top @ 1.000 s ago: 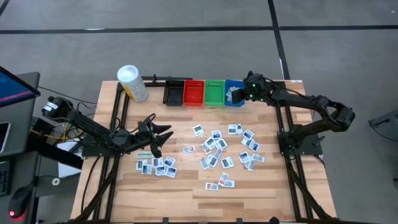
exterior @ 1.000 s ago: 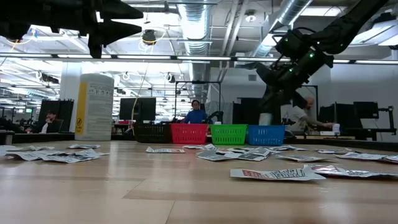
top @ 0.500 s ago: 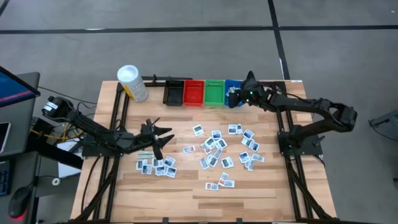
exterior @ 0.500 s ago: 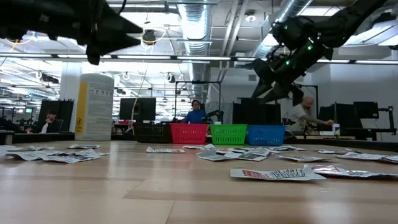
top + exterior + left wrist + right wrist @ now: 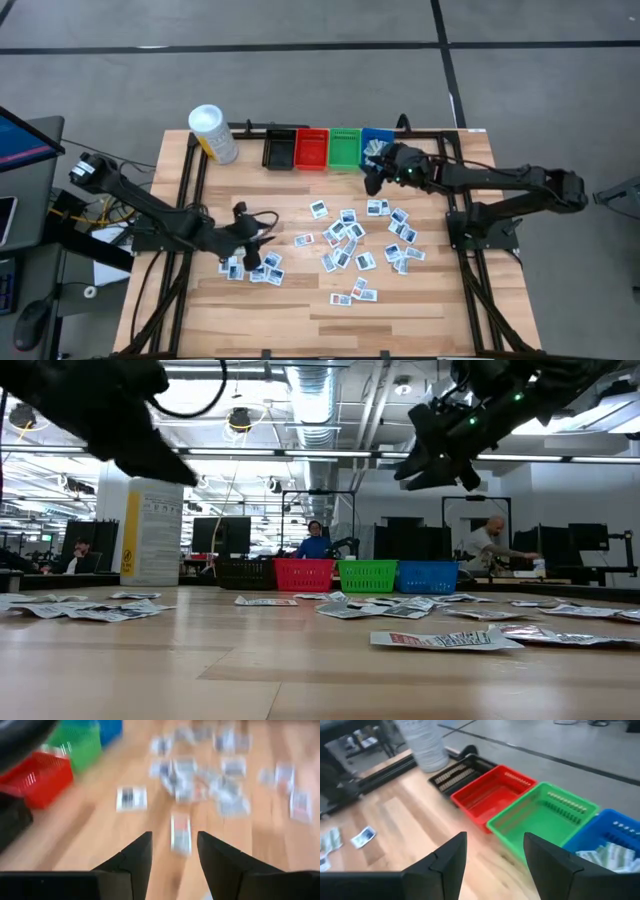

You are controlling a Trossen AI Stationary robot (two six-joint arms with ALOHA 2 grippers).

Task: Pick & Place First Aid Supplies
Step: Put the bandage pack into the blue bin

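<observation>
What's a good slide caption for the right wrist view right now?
Open right gripper above the table, facing black bin, red bin, green bin and blue bin holding packets.

Left gripper [image 5: 250, 250] hangs low, fingers parted; right gripper [image 5: 372, 181] seemingly empty, fingers apart.

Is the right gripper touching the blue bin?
Apart. In the low view the right gripper hangs high above the blue bin, with clear background between them.
</observation>
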